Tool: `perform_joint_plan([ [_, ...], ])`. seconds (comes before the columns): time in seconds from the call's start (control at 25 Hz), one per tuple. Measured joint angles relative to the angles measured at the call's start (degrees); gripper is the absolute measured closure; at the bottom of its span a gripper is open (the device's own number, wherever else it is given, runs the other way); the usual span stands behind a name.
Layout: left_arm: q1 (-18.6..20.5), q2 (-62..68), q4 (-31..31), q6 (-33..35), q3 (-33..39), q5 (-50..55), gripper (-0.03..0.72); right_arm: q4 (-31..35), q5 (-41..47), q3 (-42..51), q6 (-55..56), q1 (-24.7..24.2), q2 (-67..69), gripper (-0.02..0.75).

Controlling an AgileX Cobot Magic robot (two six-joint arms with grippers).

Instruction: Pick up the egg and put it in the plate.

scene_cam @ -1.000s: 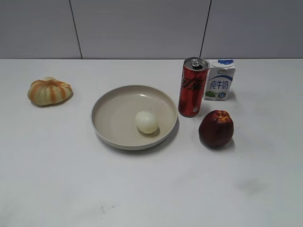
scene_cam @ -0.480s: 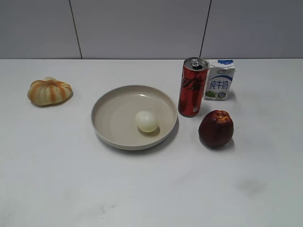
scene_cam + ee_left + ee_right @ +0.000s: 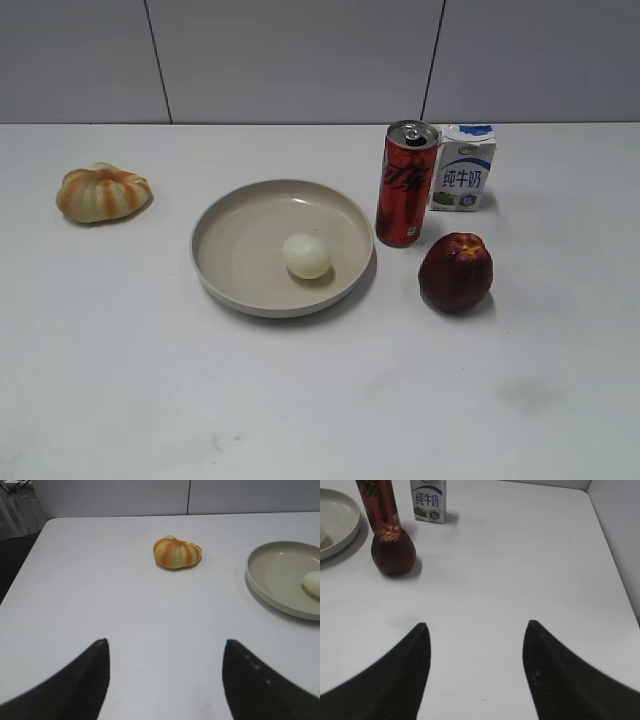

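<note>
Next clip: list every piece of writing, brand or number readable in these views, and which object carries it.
"纯牛奶": in blue on the front of the milk carton, readable in the exterior and right wrist views.
Small print under it on the carton: too small to read.
Dark script lettering on the red can: stylised and blurred, not readable.
Plate, egg, bread roll, red fruit: no markings.

Left gripper (image 3: pixel 165 680) is showing two matte black fingers (image 3: pixel 75 685), broad at the base, tapering to curved blunt tips; faint pale specks along one inner edge. Right gripper (image 3: pixel 476 670) is showing the same: dark, smooth, horn-shaped fingers (image 3: pixel 560 680). No cables or markings showing.
</note>
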Motion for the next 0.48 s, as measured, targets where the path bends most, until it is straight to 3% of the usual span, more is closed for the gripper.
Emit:
perform_joint_plan([
  [0.48,0.0,0.0,-0.1,0.0,0.0,0.0,0.174,0.0,0.0,0.0,0.0,0.0,0.0,0.29],
])
